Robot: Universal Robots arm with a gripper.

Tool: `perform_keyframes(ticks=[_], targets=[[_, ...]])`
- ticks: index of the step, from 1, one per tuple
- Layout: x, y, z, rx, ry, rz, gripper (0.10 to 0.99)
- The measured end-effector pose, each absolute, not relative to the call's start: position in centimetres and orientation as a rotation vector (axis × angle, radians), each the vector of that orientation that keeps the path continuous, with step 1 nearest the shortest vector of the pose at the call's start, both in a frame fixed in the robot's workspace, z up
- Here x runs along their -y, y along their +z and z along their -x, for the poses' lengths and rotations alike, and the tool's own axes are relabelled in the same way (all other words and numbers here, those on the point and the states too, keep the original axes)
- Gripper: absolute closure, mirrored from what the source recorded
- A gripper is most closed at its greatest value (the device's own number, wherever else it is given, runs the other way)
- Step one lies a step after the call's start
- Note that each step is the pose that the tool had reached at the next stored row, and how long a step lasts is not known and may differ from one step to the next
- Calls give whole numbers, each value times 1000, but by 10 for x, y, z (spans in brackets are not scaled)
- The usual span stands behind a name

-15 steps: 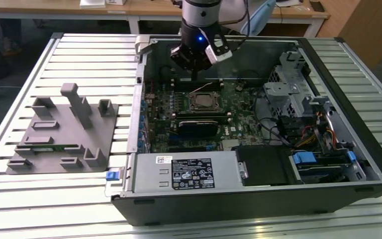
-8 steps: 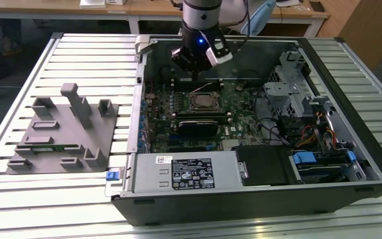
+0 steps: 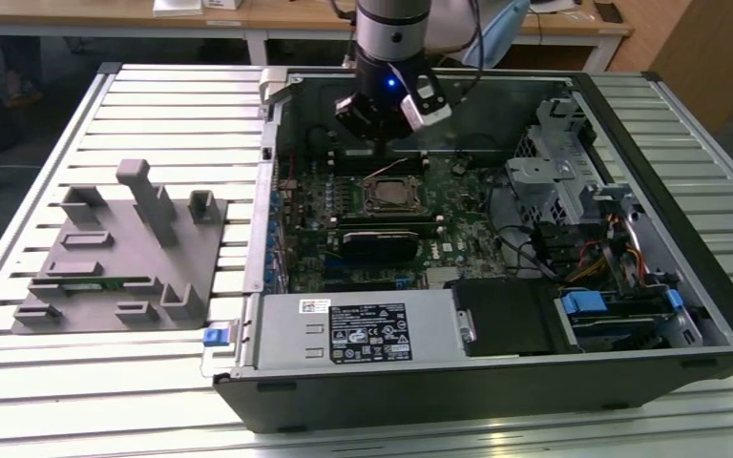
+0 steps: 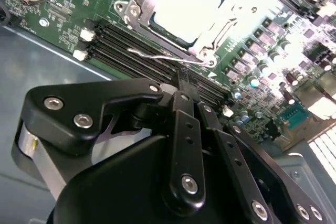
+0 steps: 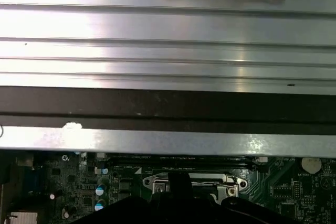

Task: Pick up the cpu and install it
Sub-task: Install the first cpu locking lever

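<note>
The cpu [image 4: 184, 6] lies flat in the motherboard socket [image 4: 137, 9], its pale silver top showing inside the metal frame; in the exterior view the cpu [image 3: 392, 196] sits mid-board. My gripper [image 4: 181, 77] hangs just above the board's edge beside the socket, fingers drawn together with nothing visible between them. A thin wire socket lever [image 4: 157, 55] runs close under the fingertips. In the exterior view my gripper [image 3: 386, 145] is over the case's rear part, a little behind the socket.
The open computer case [image 3: 672, 315] lies on a slatted metal table [image 3: 150, 105]. A grey holder tray [image 3: 125, 258] stands at the exterior view's left. Memory slots [image 4: 131, 43], drive bays [image 3: 557, 172] and a power supply [image 3: 360, 329] surround the socket.
</note>
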State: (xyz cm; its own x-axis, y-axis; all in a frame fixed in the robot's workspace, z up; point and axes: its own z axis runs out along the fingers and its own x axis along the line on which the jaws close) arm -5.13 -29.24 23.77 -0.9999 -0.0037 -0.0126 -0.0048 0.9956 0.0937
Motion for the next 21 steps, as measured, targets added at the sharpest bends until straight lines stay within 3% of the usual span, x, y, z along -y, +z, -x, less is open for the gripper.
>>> perform_keyframes(ticks=[21], targets=[[291,228,37,-3126,147,7,980]])
